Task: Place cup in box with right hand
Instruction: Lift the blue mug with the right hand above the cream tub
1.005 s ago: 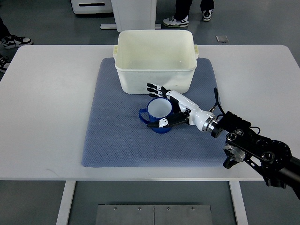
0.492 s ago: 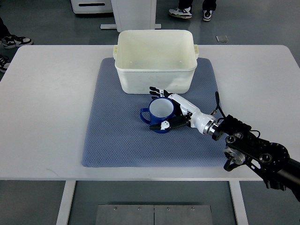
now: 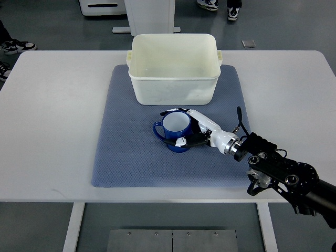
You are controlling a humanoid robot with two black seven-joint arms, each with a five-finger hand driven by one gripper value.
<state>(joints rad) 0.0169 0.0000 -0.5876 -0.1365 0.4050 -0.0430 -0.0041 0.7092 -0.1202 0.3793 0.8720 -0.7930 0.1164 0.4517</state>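
**Q:** What does the panel show at centre frame?

**A:** I am running the right hand (image 3: 185, 127), whose arm enters from the lower right edge. Its fingers are wrapped around the blue cup (image 3: 175, 129): a dark fingertip shows at the far side of the rim and the thumb lies along the near side of the wall. I read this as a grasp closed on the cup. The cup stands upright on the blue-grey mat (image 3: 126, 152), mouth up, handle pointing toward the left of the frame. It sits just below the box (image 3: 175, 71) in the picture, near it but apart. I cannot tell whether its base has left the mat.

**Q:** And the box?

**A:** It is a cream tub at upper centre, resting on the far part of the mat on the white table (image 3: 52, 115). It appears empty. The left arm is not in view.

**Q:** What could go wrong from here?

**A:** Three risks, in my judgement. First, the near wall of the box is tall next to the cup. If I carry forward without enough lift, the cup or my knuckles would strike that wall and shove the tub. Second, the grip looks like a pinch across a smooth, round wall, so the cup could rotate or slip during the lift. Third, the handle juts out sideways and could catch the rim on the way in.
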